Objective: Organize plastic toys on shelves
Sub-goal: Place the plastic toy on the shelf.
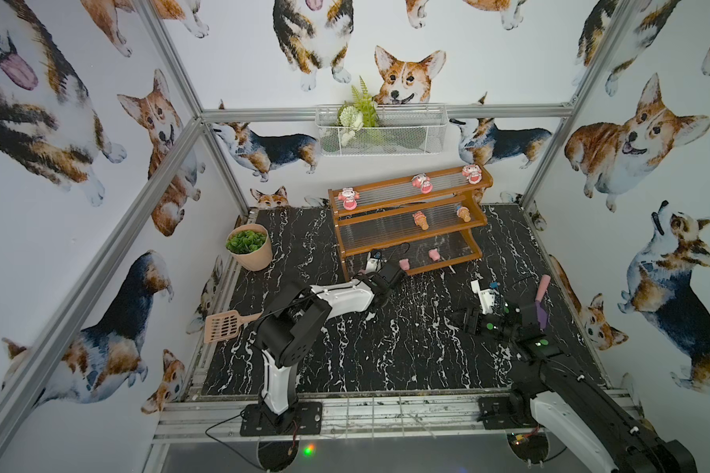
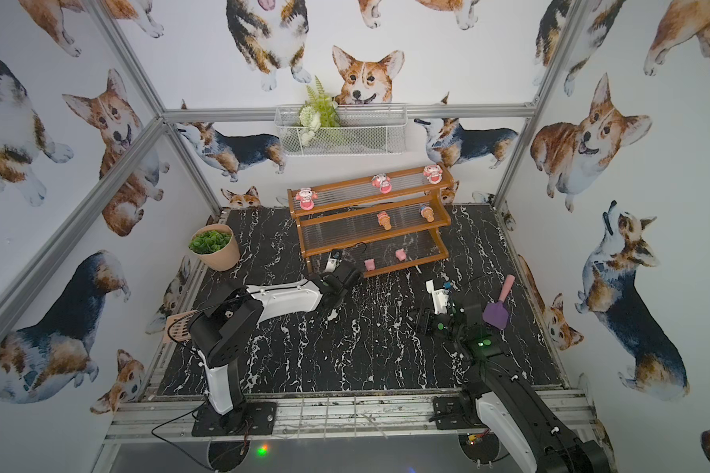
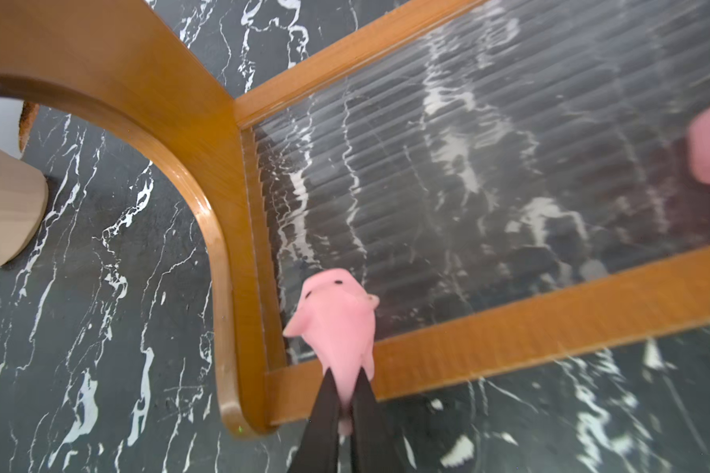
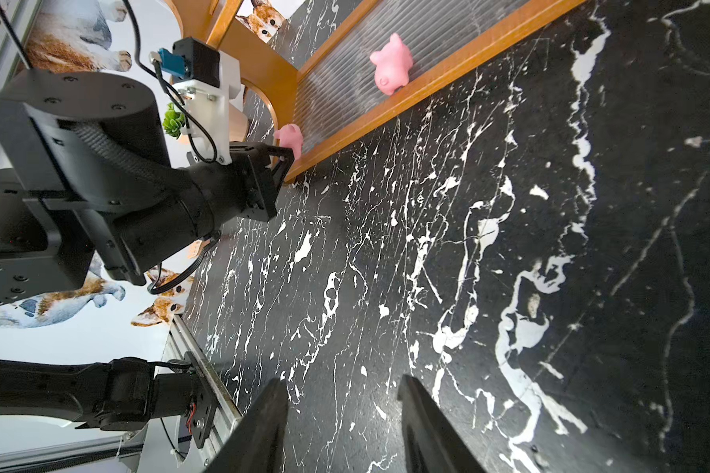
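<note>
The left end effector (image 3: pixel 345 381) is pinched almost closed on a pink pig (image 3: pixel 337 323). Its two black fingers (image 3: pixel 324 413) squeeze the toy's rear, so the face with its two dark eyes points away from the wrist. The pig hangs at the 7 o'clock corner of the shelves (image 1: pixel 380 229), across the front rail of the bottom tier and the edge of its ribbed clear panel. Whether it rests on the panel or sits just above it, I cannot tell.

Two more toys lie on that same tier toward 3 o'clock: the near pig (image 1: pixel 403 264) by the front rail and the far pig (image 1: pixel 434 254) further along. The middle tier carries two cones (image 1: pixel 421 220) at its 3 o'clock half. The top tier carries three dolls (image 1: pixel 422 183), spread from end to end.

The right end effector (image 4: pixel 342 381) stands about half open with nothing between its fingers. It is over bare black marble desk (image 4: pixel 509 204) at about 4 o'clock, well apart from the shelves.

A purple scoop (image 2: pixel 496 313) lies near the right arm at the desk's 3 o'clock. A beige scoop (image 1: pixel 221 327) lies at the 8 o'clock edge, and a plant pot (image 1: pixel 251 247) stands at 10 o'clock. A wire basket (image 1: pixel 382 131) hangs on the wall at 12 o'clock
</note>
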Available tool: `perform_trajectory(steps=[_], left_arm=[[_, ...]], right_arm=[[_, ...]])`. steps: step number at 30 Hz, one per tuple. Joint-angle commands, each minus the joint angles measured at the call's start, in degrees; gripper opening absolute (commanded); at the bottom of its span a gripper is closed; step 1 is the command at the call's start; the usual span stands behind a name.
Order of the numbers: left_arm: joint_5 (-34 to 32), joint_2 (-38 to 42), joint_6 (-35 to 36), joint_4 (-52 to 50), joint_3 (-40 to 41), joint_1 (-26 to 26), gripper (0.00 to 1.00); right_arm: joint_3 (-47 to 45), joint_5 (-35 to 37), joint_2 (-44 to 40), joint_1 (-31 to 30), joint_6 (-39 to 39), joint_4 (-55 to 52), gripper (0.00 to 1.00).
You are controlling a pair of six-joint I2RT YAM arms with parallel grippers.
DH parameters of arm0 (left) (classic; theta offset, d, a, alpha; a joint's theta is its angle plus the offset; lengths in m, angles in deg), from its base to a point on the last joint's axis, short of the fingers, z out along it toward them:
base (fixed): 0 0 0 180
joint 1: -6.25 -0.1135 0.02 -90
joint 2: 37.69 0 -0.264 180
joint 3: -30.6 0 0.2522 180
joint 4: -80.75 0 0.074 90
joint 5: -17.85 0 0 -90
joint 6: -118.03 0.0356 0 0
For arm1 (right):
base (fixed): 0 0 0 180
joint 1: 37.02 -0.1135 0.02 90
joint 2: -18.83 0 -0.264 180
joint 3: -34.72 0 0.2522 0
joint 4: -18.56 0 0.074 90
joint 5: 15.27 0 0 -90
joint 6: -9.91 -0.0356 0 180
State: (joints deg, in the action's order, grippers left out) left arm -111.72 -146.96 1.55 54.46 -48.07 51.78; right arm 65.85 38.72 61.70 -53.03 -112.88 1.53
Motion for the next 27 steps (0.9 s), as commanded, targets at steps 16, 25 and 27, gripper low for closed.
perform_trajectory(steps=[16, 25, 27], left_arm=[[2.97, -2.7, 3.93, 4.62, -1.68, -2.44, 0.18], [5.68, -0.96, 3.64, 4.44, -0.34, -2.61, 0.31], [7.43, 1.11, 3.22, 4.38, 0.98, -2.56, 0.33]], right_arm=[[-0.2, -0.46, -0.32, 0.02, 0.45, 2.12, 0.49], [-0.26, -0.69, -0.76, 0.06, 0.36, 2.06, 0.49], [-0.28, -0.68, -0.77, 0.02, 0.39, 2.04, 0.49]])
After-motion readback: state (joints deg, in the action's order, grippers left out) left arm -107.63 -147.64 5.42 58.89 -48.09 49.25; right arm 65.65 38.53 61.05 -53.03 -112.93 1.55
